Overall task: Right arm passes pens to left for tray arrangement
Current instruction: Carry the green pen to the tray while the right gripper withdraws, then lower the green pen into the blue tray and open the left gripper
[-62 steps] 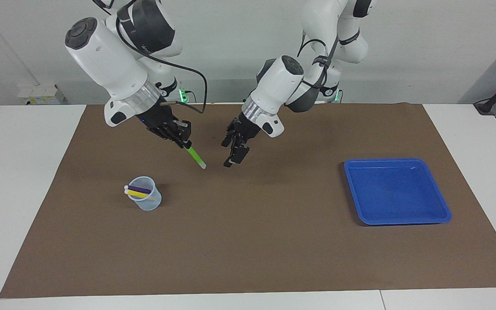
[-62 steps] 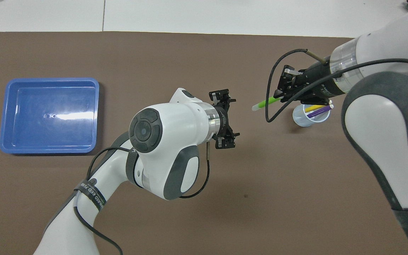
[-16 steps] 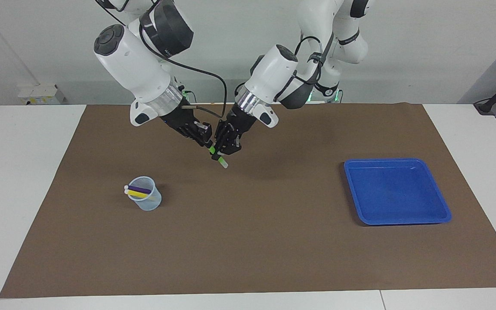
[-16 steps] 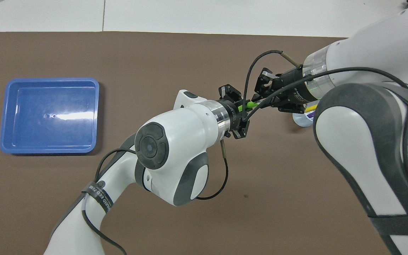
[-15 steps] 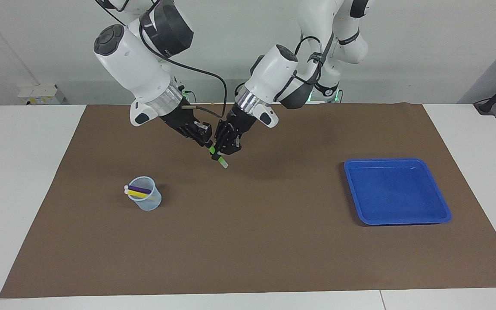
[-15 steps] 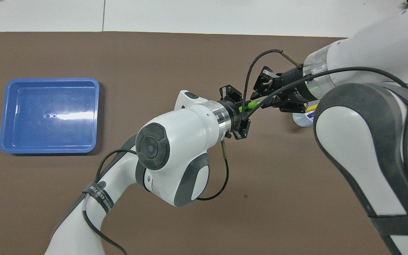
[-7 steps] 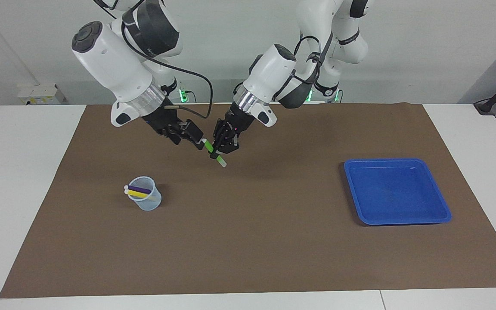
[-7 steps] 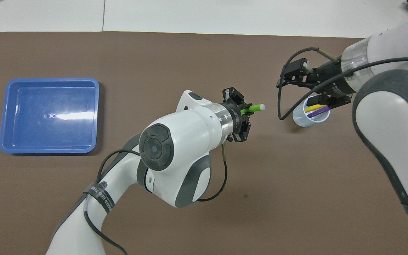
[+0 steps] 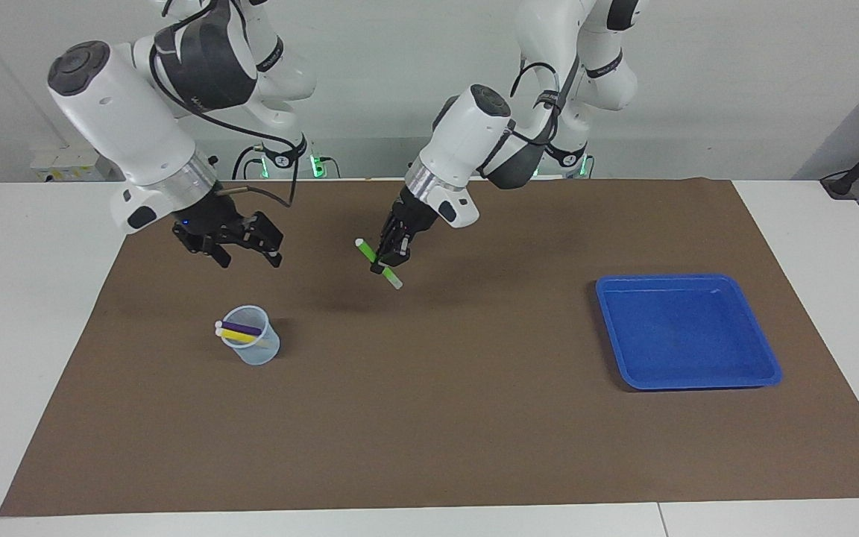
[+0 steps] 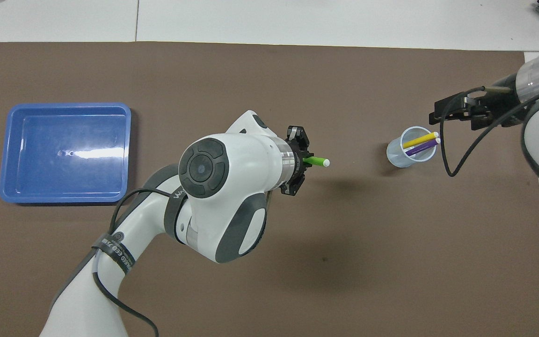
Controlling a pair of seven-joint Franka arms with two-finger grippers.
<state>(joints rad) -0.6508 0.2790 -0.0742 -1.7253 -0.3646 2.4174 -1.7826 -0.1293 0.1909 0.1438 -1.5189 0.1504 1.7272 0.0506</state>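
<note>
Black, spread wide and empty, your right gripper (image 9: 238, 248) hangs over the brown mat (image 9: 429, 418) close to the translucent cup (image 9: 254, 347), where the yellow pen (image 9: 238, 337) and purple pen (image 9: 241, 328) lean. Your left gripper (image 9: 391, 259) is clamped on the green pen (image 9: 378, 264), seemingly near its middle, both ends sticking out past the jaws. The blue tray (image 9: 767, 362) lies well apart, toward that arm's end.

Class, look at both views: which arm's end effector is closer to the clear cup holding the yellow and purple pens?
Right. The right end effector hangs open close beside the cup, toward the robots; the left end effector, shut on the green pen, is over mid-mat.
</note>
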